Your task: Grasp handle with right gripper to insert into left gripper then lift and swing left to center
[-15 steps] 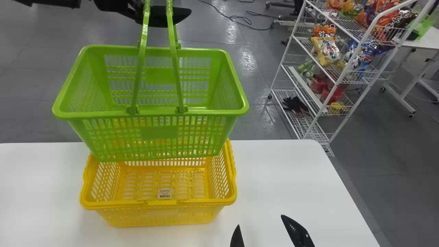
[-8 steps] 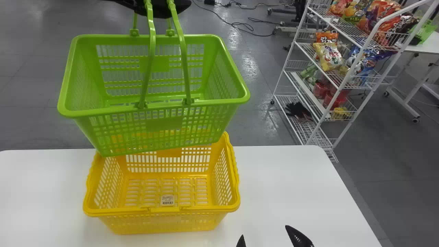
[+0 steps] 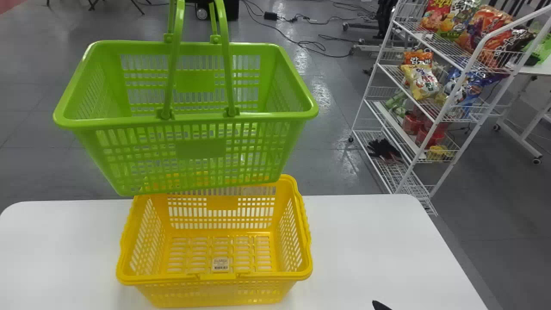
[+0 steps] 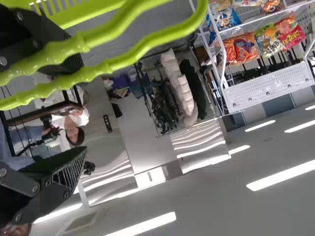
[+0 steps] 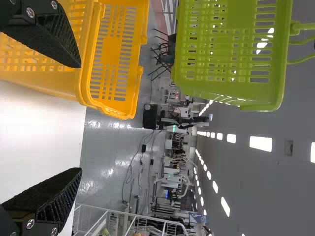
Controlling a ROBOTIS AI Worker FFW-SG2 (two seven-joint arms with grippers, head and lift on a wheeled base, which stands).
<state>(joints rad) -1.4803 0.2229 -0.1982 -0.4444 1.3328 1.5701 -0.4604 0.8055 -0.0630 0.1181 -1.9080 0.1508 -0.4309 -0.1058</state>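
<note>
Left gripper [image 4: 82,107] has its fingers spread pretty wide, and a couple of green handles [image 4: 157,37] cross right in front of one. There's also a bit of basket [image 4: 93,11], a white rack [image 4: 261,88] with snack bags [image 4: 246,46], plus some ceiling lights [image 4: 285,174].

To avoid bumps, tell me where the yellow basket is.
In the head view, the yellow basket stands left of centre on the white table, the green basket hanging higher.

Green handles [image 3: 227,56] cropped atop head view
</note>
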